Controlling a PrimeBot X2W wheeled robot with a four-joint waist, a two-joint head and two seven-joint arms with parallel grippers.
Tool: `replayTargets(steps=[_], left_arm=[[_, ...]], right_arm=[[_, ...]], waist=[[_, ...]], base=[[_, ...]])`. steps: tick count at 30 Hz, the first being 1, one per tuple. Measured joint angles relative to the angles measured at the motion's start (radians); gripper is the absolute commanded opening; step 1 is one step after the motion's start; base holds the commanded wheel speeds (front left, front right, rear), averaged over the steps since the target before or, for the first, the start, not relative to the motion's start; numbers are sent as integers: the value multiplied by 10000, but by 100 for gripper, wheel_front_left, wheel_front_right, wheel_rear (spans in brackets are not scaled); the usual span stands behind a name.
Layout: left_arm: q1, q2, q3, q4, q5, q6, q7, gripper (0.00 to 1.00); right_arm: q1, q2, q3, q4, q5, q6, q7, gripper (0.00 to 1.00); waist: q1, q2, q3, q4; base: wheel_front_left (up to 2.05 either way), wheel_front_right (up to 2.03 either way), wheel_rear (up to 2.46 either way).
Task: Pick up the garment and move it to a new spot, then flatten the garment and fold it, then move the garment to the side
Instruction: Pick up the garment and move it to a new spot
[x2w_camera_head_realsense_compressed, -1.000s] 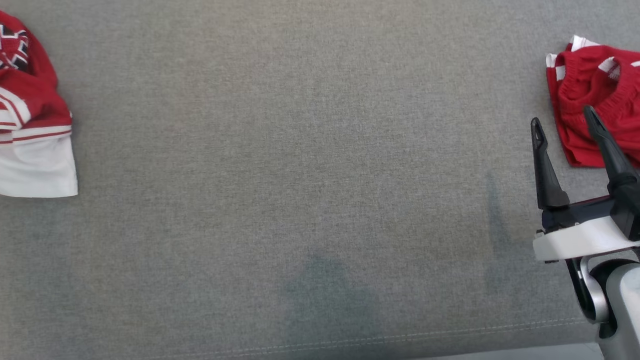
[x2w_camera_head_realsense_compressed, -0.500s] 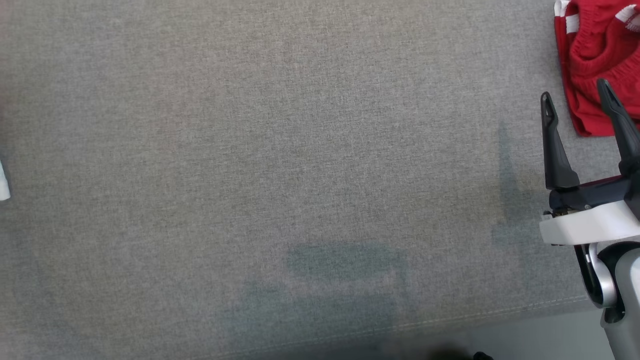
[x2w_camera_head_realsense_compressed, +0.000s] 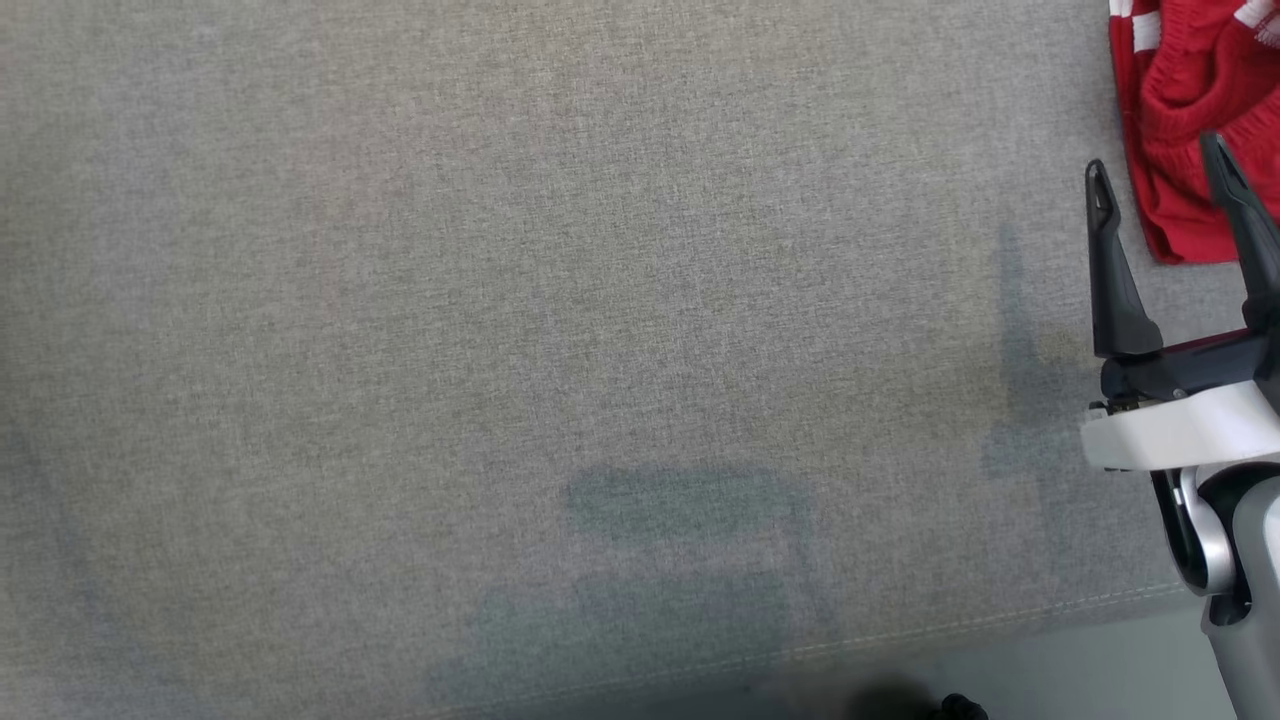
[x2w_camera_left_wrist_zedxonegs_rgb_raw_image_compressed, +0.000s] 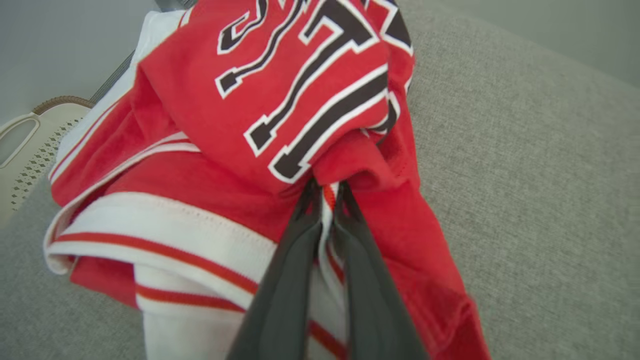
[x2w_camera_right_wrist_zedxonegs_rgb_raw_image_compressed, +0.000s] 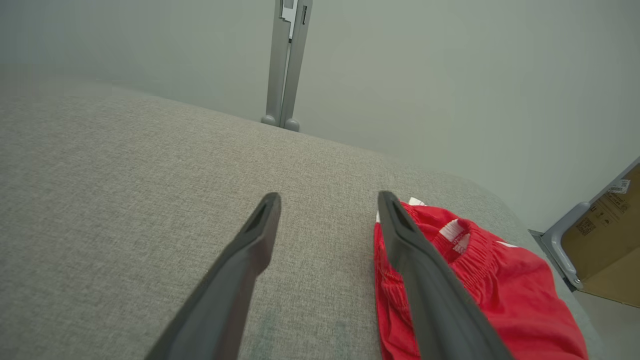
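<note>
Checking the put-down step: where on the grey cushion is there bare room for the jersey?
The cushion is bare from its front seam upward, across everything left of the open right gripper. The far right corner is crowded: red shorts lie there by that gripper. The left gripper is shut on the jersey.

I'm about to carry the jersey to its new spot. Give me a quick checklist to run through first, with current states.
1. left gripper shut on the jersey: ok, it pinches a fold of fabric.
2. Jersey lifted off the grey cushion: cannot tell from the left wrist view.
3. Room to set down: ok, the head view shows a wide plain stretch of cushion.
4. right gripper open and holding nothing: ok.
5. Right gripper apart from the red shorts: ok, it is higher up, though one finger overlaps them in both views.
</note>
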Motion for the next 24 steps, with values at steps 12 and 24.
replayTargets(steps=[12,24], left_arm=[[-872,-470,-842,-318,157,-535,-1371,0],[-1893,-2046,-2397,-708,-529,-2242,-1988,0]], right_arm=[[-270,236,138,719,13,0,-368,100],[-439,775,518,1532,355,29,-807,100]], waist=[[0,0,-724,85],[0,0,-2162,172]], base=[[0,0,0],[0,0,0]])
